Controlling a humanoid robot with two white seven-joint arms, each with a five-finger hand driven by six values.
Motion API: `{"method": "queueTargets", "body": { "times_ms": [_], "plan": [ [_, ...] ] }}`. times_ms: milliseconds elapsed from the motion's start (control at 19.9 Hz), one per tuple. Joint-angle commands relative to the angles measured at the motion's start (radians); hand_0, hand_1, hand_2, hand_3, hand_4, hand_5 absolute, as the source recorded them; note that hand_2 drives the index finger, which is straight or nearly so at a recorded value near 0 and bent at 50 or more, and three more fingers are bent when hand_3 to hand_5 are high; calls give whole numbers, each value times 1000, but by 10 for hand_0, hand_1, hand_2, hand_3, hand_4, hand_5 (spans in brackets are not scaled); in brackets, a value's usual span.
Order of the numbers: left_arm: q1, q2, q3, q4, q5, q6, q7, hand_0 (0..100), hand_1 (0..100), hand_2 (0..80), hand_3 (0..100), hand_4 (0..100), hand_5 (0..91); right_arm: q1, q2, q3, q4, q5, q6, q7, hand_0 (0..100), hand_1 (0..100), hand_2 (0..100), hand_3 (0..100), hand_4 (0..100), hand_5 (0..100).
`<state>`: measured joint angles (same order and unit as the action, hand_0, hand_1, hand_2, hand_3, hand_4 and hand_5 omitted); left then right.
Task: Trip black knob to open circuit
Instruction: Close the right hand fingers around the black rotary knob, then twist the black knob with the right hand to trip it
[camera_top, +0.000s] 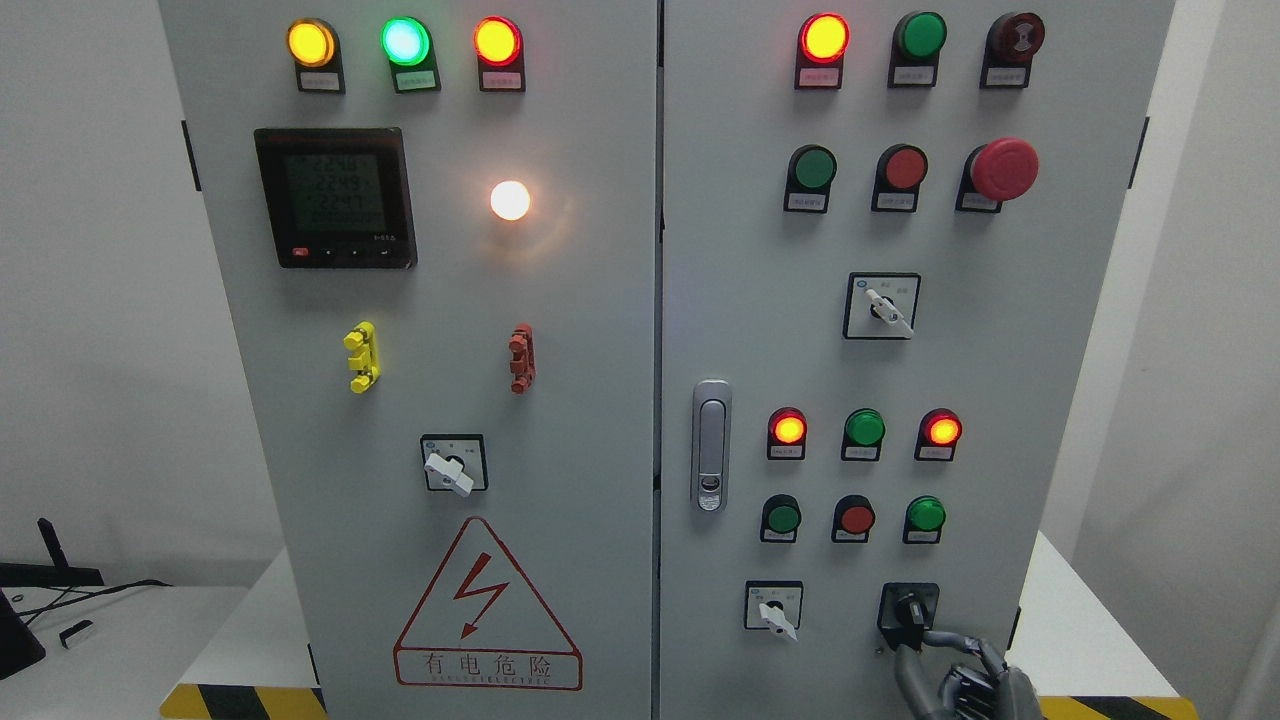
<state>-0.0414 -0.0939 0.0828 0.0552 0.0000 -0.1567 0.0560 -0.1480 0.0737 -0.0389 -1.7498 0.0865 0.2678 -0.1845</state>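
On the left door of the grey steel cabinet (600, 400) nothing bears on the task: a white-handled rotary selector (452, 468) sits above the red-bordered lightning warning triangle (487, 605), well away from any arm. No left robot hand shows anywhere in the head view. Crossing to the right door, a second small white-handled selector (775, 610) lies low down, and just right of it is the black knob on its square black plate (908, 612), near the bottom of the panel. The right robot hand (965, 670), grey and metallic, comes up from the lower right edge; the knob lies up and to the left of its palm. One finger (945, 637) reaches the knob's lower right side, apparently touching it, while the rest look loosely curled and grip nothing firmly. The knob's handle seems to run roughly upright, tilted slightly, so the turn would likely come from this right hand alone.
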Motion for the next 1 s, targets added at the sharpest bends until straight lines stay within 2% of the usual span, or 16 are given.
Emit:
{"method": "queueTargets", "body": {
  "times_ms": [0,451,953],
  "plan": [
    [0,0,0,0,-31,0,-1,120,389,0,0,0,0,-1,1,16,-7,-1,1,0,320,726,434,1000,1000,937],
    [0,0,0,0,-31,0,-1,120,389,0,0,0,0,-2,3,24,-14,-1,1,2,320,726,434,1000,1000,937],
    [0,0,0,0,-31,0,-1,120,389,0,0,0,0,1,18,60,-20,-4,4,10,318,728,435,1000,1000,936]
  ]
}}
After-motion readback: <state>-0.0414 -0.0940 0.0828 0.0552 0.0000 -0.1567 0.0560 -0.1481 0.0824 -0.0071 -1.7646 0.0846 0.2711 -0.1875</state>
